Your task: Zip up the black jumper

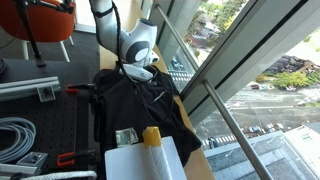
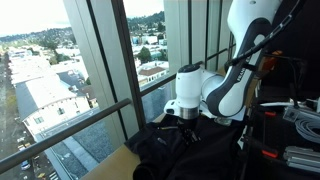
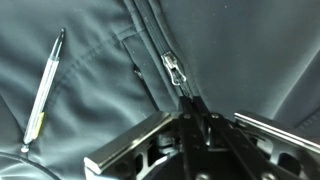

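A pen (image 3: 43, 88) lies slanted. A yellow object (image 1: 151, 137) sits at a white box's (image 1: 140, 162) far edge; white cable (image 1: 12, 138) coils on the board (image 1: 60, 112); an orange chair (image 1: 50, 22) stands behind.

In my wrist view the rumpled black cloth jumper (image 3: 80, 40) runs past every edge; the dark metal pincer (image 3: 190, 102) leaves the zip (image 3: 150, 30) pull in sight just above it, and I cannot tell its grip

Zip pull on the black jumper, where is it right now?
Wrist view: the zip pull lies mid-frame on the black jumper, just above the fingers, right of a pen.
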